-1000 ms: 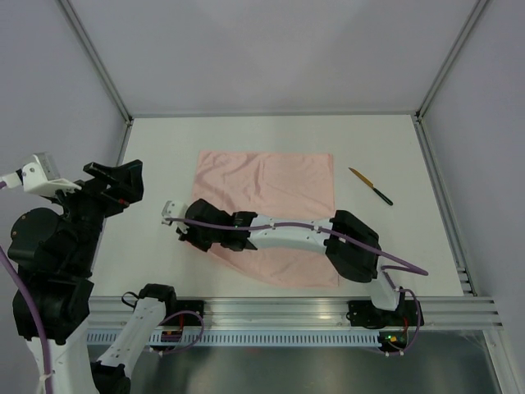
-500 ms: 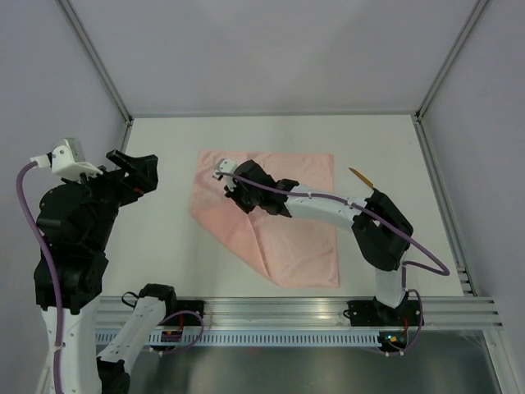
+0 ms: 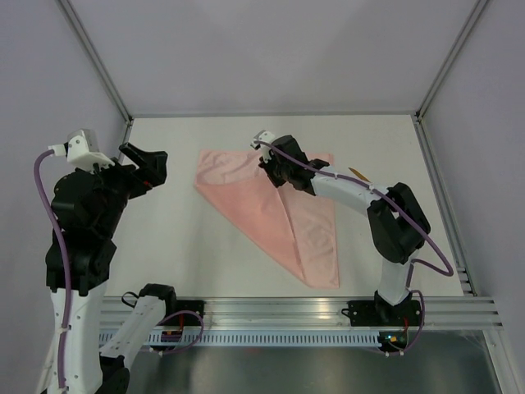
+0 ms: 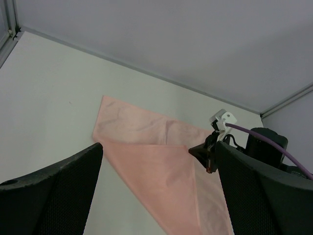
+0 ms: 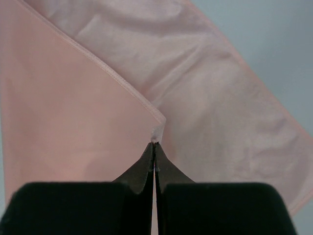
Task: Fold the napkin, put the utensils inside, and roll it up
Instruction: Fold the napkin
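Observation:
The pale pink napkin point(image 3: 271, 215) lies mid-table, its near-left corner folded over diagonally into a triangular flap. My right gripper point(image 3: 277, 176) is shut on that corner and holds it over the napkin's far part; the right wrist view shows the closed fingertips point(image 5: 154, 147) pinching the corner of the napkin point(image 5: 73, 112). The napkin point(image 4: 151, 166) and right gripper point(image 4: 198, 152) also show in the left wrist view. My left gripper point(image 3: 149, 164) is open and empty, raised left of the napkin point(image 4: 156, 196). Only the knife's yellowish tip point(image 3: 355, 171) shows; the right arm hides the rest.
The white table point(image 3: 164, 238) is bounded by metal frame posts at the back corners and an aluminium rail point(image 3: 287, 308) along the near edge. Grey walls stand on three sides. The right arm stretches diagonally over the napkin's right part.
My right gripper has carried the napkin's corner from the near left up and to the right, laying a diagonal fold. The left arm has shifted slightly up and right.

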Controlling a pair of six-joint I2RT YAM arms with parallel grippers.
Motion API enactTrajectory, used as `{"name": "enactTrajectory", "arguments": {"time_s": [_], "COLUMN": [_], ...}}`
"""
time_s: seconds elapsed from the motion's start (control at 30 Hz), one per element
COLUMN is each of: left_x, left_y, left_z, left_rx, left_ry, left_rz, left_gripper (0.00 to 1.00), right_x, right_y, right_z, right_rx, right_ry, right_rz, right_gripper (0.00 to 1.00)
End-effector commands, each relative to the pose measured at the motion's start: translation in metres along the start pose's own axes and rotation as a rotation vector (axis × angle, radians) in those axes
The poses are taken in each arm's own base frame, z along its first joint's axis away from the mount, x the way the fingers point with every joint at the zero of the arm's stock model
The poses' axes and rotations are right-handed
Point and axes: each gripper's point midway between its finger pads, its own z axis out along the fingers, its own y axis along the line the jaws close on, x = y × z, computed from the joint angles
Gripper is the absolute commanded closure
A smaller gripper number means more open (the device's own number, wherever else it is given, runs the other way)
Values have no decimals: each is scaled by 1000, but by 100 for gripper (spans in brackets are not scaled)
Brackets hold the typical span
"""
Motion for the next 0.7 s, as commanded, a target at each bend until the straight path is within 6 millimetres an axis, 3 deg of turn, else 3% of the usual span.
{"name": "enactTrajectory", "arguments": {"time_s": [0.0,0.47,0.67], "left_x": [-2,8,11], "left_y": [-10,-9,-9], "left_z": [6,23,28], "left_rx": [44,46,48], "left_ry": [-6,30,38], "left_rz": [-23,-17,-17], "left_gripper": [1,1,1], "right_x": [-23,0,12], "right_y": [-37,-128,-144], "right_z": [-16,-19,-16], "right_rx": [63,198,203], "right_ry": [-75,-78,-69], "right_rz": [34,180,208], "right_gripper": [99,99,100]}}
